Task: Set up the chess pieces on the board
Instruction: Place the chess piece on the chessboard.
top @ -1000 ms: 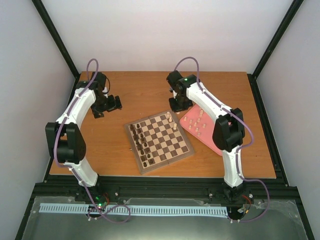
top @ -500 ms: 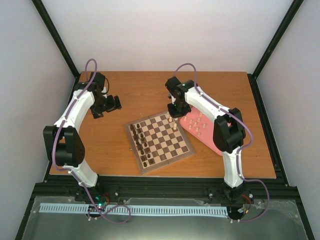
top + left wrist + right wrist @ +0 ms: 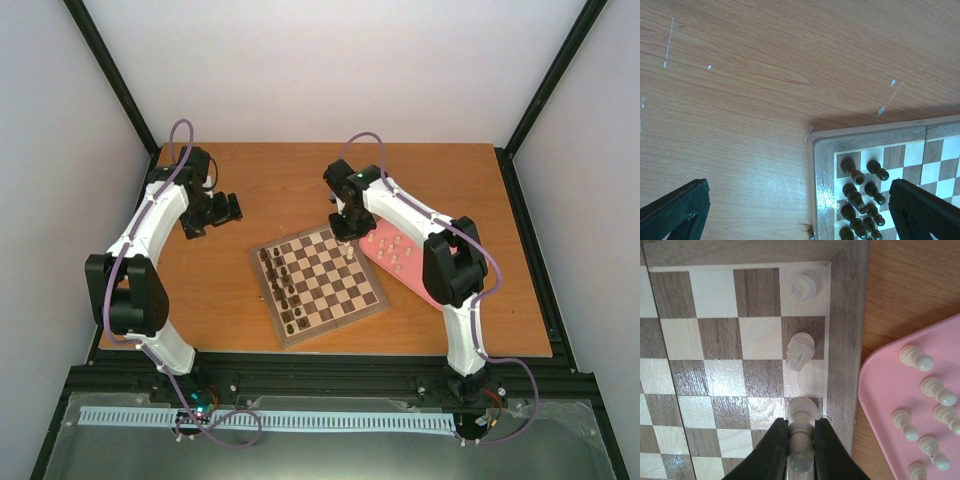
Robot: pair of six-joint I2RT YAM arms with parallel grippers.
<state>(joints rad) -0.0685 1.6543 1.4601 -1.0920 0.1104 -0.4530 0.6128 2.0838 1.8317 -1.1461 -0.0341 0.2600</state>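
Observation:
The board (image 3: 330,292) lies in the middle of the table. My right gripper (image 3: 346,228) is over its far right corner, shut on a cream chess piece (image 3: 801,442) whose base sits at a dark square in the edge file (image 3: 801,410). Two more cream pieces (image 3: 802,288) (image 3: 800,351) stand in that same file, by the board's border (image 3: 842,315). Several cream pieces (image 3: 916,357) lie on the pink tray (image 3: 885,390). My left gripper (image 3: 225,208) is open and empty over bare table, left of the board's corner (image 3: 822,190); its fingers (image 3: 675,212) stand wide apart.
Dark brown pieces (image 3: 283,285) fill the board's left two files, and they also show in the left wrist view (image 3: 860,195). The pink tray (image 3: 420,285) lies right against the board's right side. Black frame posts stand at the table's back corners.
My right gripper has moved only a little, staying near the board's far right corner, with the cream piece in it. The left arm has hardly moved.

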